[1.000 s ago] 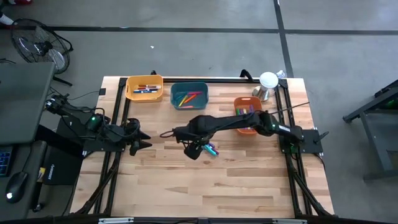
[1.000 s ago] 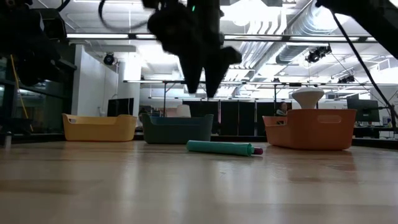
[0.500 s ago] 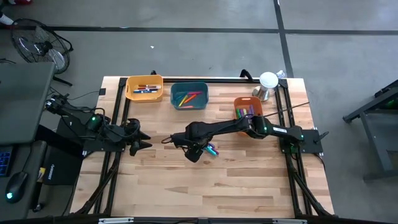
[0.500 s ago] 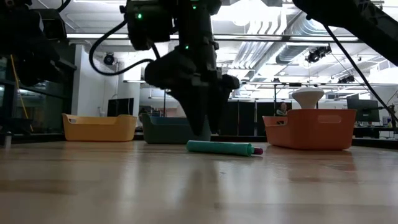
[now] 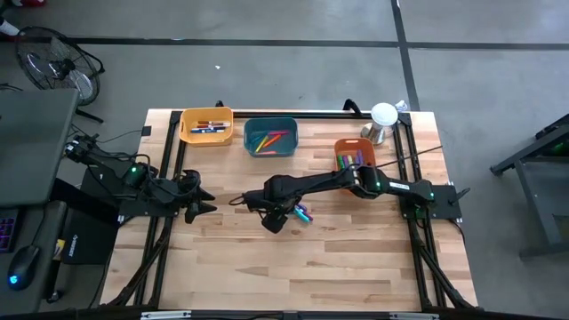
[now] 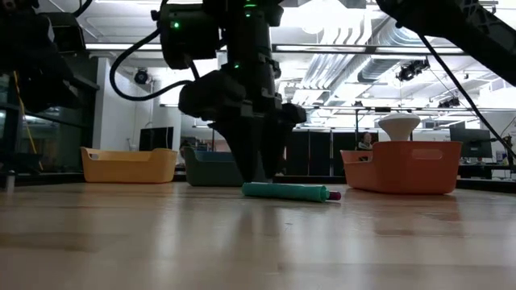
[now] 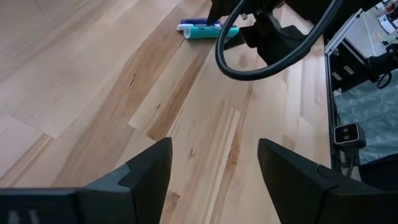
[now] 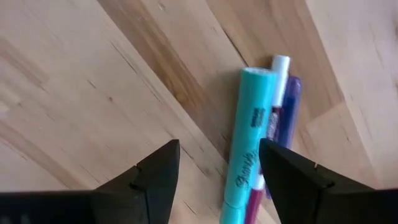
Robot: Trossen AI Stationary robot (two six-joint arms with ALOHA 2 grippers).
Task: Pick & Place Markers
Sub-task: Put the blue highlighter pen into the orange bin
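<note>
A teal marker (image 8: 245,149) lies flat on the wooden table beside a purple marker (image 8: 287,106) and a dark pink one (image 8: 260,190). The same cluster of markers (image 5: 302,213) sits at the table's middle, and the teal marker (image 6: 286,191) shows in the low view. My right gripper (image 8: 221,186) is open and low over the table (image 6: 260,171). Its fingers stand on either side of the teal marker's near end, without clear touch. My left gripper (image 5: 203,201) waits open near the table's left edge (image 7: 214,162). More markers lie in the bins.
Three bins stand along the far edge: a yellow bin (image 5: 206,126), a teal bin (image 5: 270,136) and an orange bin (image 5: 354,158), each with markers inside. A white-topped object (image 5: 383,120) stands at the far right corner. Bare wood (image 5: 311,267) stretches toward the near edge.
My right gripper has come down from well above the table to tabletop height at the markers. The markers have stayed where they lay.
</note>
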